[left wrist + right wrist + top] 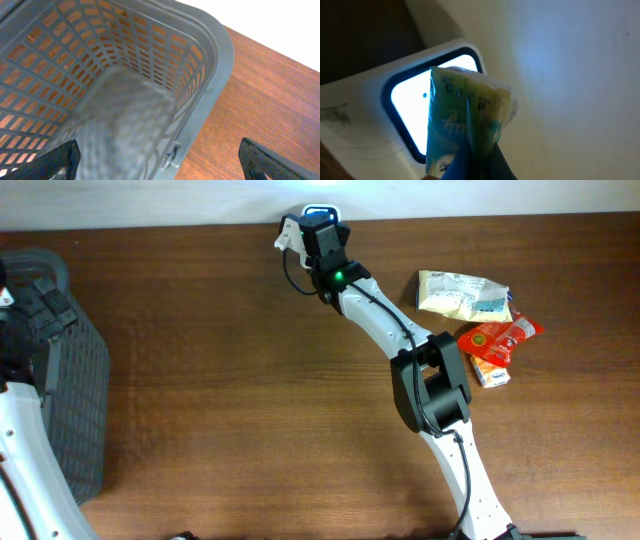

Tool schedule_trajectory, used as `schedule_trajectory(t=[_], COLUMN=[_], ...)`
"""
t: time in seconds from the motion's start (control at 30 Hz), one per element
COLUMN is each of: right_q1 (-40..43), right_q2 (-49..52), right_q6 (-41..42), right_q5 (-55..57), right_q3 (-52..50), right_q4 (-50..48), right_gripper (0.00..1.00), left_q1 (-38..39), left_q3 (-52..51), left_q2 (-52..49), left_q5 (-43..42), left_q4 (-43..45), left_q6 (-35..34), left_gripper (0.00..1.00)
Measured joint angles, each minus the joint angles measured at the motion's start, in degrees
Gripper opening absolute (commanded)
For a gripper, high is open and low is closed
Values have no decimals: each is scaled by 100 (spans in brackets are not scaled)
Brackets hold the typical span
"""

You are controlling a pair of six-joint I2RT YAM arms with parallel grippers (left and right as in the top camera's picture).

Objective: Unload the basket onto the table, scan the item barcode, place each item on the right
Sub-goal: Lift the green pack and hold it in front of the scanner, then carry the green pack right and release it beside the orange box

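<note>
A green-and-yellow plastic packet (465, 115) with blue print is pinched in my right gripper (480, 152), which is shut on its lower end. The packet is held up close in front of the lit window of the white scanner (407, 107). From overhead, the right gripper (320, 228) reaches to the far edge of the table, where the scanner (289, 233) stands; the packet is hidden under the gripper there. My left gripper (162, 165) is open wide with nothing in it, hanging over the rim of a grey plastic basket (220, 55).
The grey basket (75, 380) stands at the table's left edge. Right of the right arm lie a whitish snack bag (462, 295), a red packet (497, 338) and a small box (490, 376). A pale wall (570, 75) rises behind the scanner.
</note>
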State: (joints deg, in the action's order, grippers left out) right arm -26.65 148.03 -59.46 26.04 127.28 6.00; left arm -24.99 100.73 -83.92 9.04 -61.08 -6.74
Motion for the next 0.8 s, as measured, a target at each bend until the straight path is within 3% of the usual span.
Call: schedule_trajectory(t=[0.2, 0.33, 0.53, 0.8], right_q1=[-17, -50, -70, 273], right_q2=[2, -39, -1082, -3451], right_q6=[-15, 693, 2551, 5681], right_q5=[133, 127, -815, -2546], right_q3=[0, 0, -44, 72], right_q4=[-131, 68, 2194, 5410], right_gripper=[4, 4, 4, 4], left_q1=[0, 0, 0, 0], left_q3=[0, 0, 0, 0], left_q2=[0, 0, 0, 0], left_q5=[2, 2, 2, 2], left_q4=[0, 2, 4, 0], left_q6=[0, 0, 0, 0], left_gripper=[99, 99, 99, 99])
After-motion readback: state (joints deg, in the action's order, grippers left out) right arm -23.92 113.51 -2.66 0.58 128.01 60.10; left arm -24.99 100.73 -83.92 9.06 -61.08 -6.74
